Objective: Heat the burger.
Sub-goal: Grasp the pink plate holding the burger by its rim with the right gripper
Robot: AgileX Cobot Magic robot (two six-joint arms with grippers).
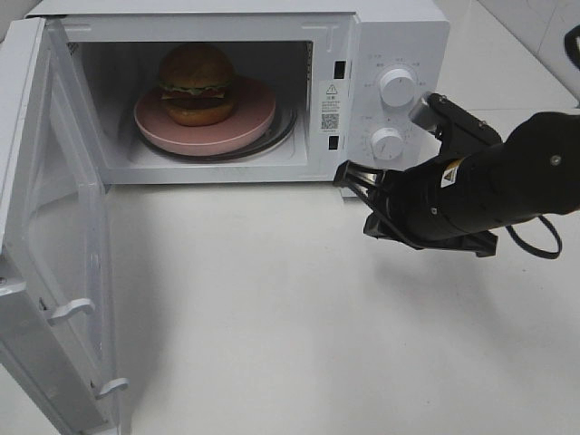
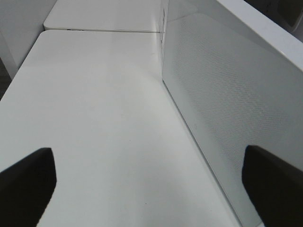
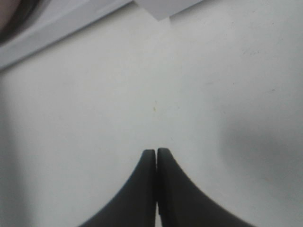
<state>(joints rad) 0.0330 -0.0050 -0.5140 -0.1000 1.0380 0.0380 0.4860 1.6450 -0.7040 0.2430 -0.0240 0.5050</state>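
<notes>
The burger sits inside; the left gripper, splayed and empty, should push squarely on the door; the right gripper is clenched on nothing.

There is one microwave, one door, two knobs, an upper knob and a lower knob, one burger, one pink plate, and two grippers, the left gripper and the right gripper.

No wording legible
A warning-triangle, QR-code sticker sits on the microwave; a yellow triangle label marks the right arm.
</notes>
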